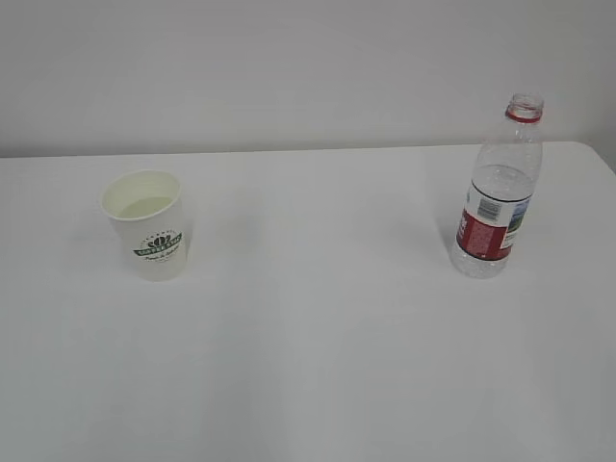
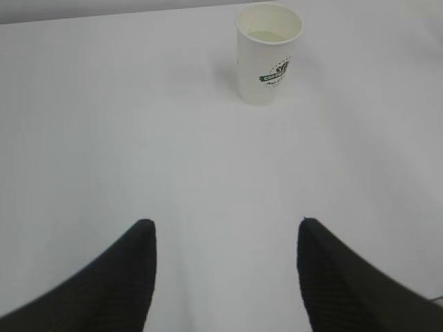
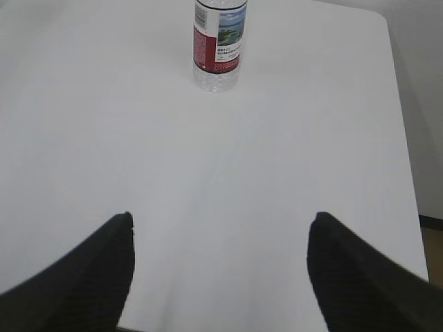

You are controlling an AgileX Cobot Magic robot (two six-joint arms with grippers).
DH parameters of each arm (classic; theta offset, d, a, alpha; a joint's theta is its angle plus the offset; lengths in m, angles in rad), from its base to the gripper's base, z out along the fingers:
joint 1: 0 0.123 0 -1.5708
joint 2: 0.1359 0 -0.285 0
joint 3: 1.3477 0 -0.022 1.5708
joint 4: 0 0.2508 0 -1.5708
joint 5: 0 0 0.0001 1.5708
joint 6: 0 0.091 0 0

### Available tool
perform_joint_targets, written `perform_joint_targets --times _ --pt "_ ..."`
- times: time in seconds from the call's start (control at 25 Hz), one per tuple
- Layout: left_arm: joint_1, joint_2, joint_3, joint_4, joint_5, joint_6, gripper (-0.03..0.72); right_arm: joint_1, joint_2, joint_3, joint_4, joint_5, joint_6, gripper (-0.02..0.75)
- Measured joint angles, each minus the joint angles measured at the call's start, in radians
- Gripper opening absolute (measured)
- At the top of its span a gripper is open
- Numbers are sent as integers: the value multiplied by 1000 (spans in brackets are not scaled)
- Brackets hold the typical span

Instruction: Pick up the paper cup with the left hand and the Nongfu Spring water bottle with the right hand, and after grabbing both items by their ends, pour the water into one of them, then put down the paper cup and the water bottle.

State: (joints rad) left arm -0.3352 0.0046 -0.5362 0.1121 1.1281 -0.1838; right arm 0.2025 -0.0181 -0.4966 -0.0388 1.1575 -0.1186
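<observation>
- Tabletop [image 1: 308, 366], white, matte and smooth, fills most of every view; a pale grey wall [image 1: 289, 67] meets its far edge, and the right wrist view shows a rounded corner with a strip of floor beyond it.
- Nongfu Spring water bottle [image 1: 499, 188] stands upright on the right side of the table, well apart from the cup: clear ribbed plastic, red-and-white label, red neck ring, open mouth with no cap. Water [image 1: 500, 183] shows inside, its level just above the label. In the right wrist view its top is cut off by the frame.
- Paper cup [image 1: 147, 223] stands upright on the left: white, tapered, with a dark green round logo; the small print is too fine to read. Some liquid seems to lie in its cream interior.
- Left hand [image 2: 225, 277] has its black, finely ridged fingers spread apart and empty, the cup far ahead.
- Right hand [image 3: 220, 273] is spread wider, holding nothing, the bottle far ahead.
- Neither arm appears in the exterior view.
</observation>
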Motion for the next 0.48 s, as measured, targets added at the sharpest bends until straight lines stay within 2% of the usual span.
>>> perform_joint_targets --times 0.48 --pt "0 0 6 1 -15 0 461 0 0 2 -2 -6 0 592"
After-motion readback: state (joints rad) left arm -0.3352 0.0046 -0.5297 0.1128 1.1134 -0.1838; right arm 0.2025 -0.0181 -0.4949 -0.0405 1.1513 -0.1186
